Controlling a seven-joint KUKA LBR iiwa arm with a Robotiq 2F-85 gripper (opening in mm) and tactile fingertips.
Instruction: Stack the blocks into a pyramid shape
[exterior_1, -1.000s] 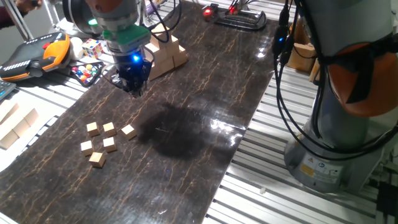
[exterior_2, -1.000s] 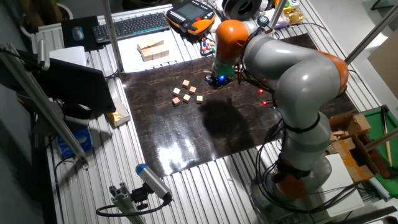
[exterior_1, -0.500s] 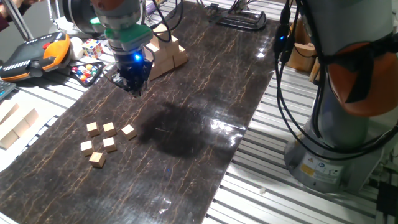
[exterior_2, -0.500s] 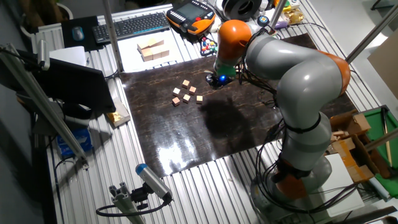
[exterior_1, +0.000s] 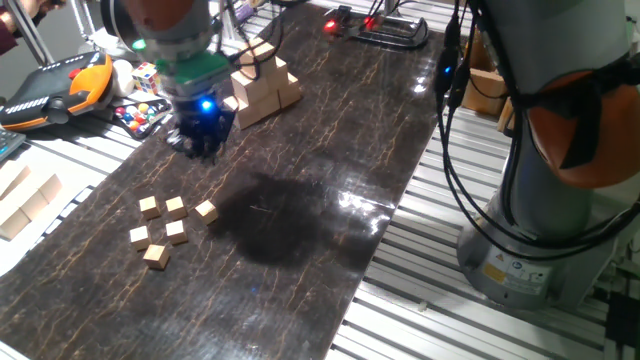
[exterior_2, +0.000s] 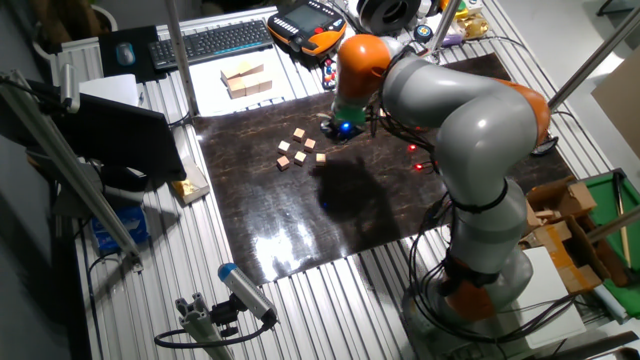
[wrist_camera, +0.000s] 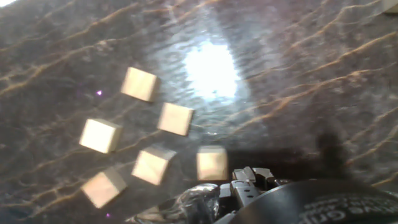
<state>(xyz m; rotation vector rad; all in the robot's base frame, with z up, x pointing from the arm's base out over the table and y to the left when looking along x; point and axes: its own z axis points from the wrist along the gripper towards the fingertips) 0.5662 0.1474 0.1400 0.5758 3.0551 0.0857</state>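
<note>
Six small light-tan wooden blocks (exterior_1: 175, 230) lie loose and unstacked in a cluster on the dark mat (exterior_1: 300, 200). They also show in the other fixed view (exterior_2: 300, 150) and in the hand view (wrist_camera: 175, 119). My gripper (exterior_1: 205, 148) hangs well above the mat, behind and to the right of the cluster, and touches no block. In the other fixed view the gripper (exterior_2: 338, 130) is just right of the blocks. A blue light glows on it. It holds nothing; the jaws are closed.
A pile of larger wooden blocks (exterior_1: 262, 85) stands right behind the gripper. A multicoloured puzzle cube (exterior_1: 150, 77) and an orange teach pendant (exterior_1: 60, 85) lie at the back left. More wooden pieces (exterior_1: 25, 205) lie off the mat's left edge. The robot's base (exterior_1: 520, 250) is at the right.
The gripper has moved left, closer to the cluster of blocks. The blocks have not moved.
</note>
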